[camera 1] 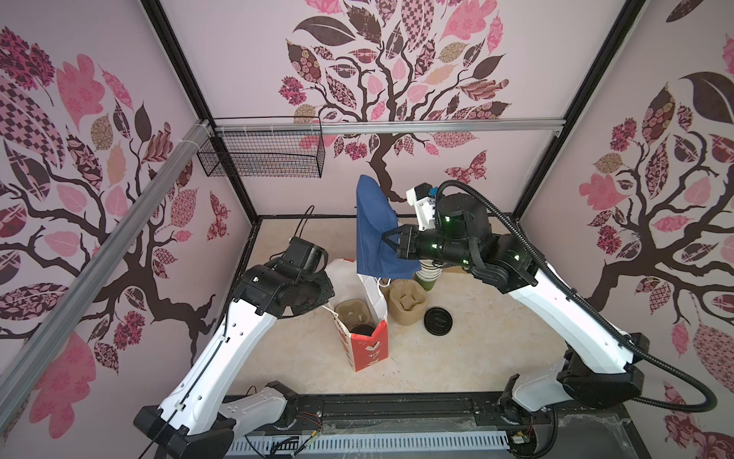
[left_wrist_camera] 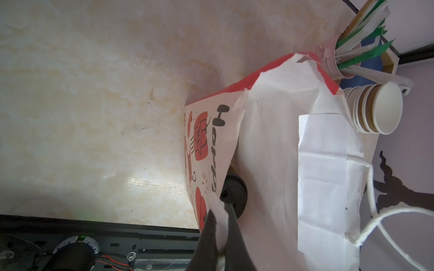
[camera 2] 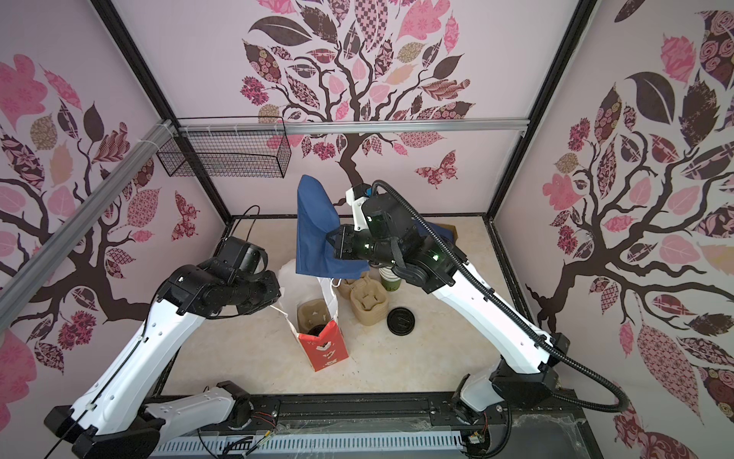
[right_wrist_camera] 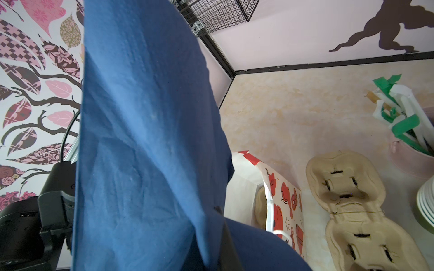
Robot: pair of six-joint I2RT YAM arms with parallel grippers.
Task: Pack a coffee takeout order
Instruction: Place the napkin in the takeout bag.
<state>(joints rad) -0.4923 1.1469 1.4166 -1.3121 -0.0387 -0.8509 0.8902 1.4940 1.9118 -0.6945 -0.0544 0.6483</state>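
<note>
An open red-and-white paper bag (camera 1: pixel 367 347) (camera 2: pixel 327 349) stands mid-table. Inside it sits the tan pulp carrier (camera 1: pixel 351 312) (camera 2: pixel 313 314), and the black lid (camera 1: pixel 361 329) (left_wrist_camera: pixel 237 190) of a cup shows in it; the cup's body is hidden. My left gripper (left_wrist_camera: pixel 219 206) is shut on the bag's white near-left rim (left_wrist_camera: pixel 270 140); from above, the arm hides its fingertips. My right gripper (camera 1: pixel 387 240) (camera 2: pixel 331 240) is shut on the navy napkin (camera 1: pixel 373 222) (camera 2: pixel 313 226) (right_wrist_camera: pixel 145 140), which hangs unfolded in the air above the bag's far side.
Right of the bag stand stacked spare pulp carriers (camera 1: pixel 405 304) (right_wrist_camera: pixel 352 211), a loose black lid (camera 1: pixel 438 319) and a stack of lidless cups (camera 1: pixel 428 274) (left_wrist_camera: pixel 375 108). A pink cup of wrapped straws (right_wrist_camera: pixel 408 164) stands behind. A wire basket (camera 1: pixel 262 155) hangs at back left.
</note>
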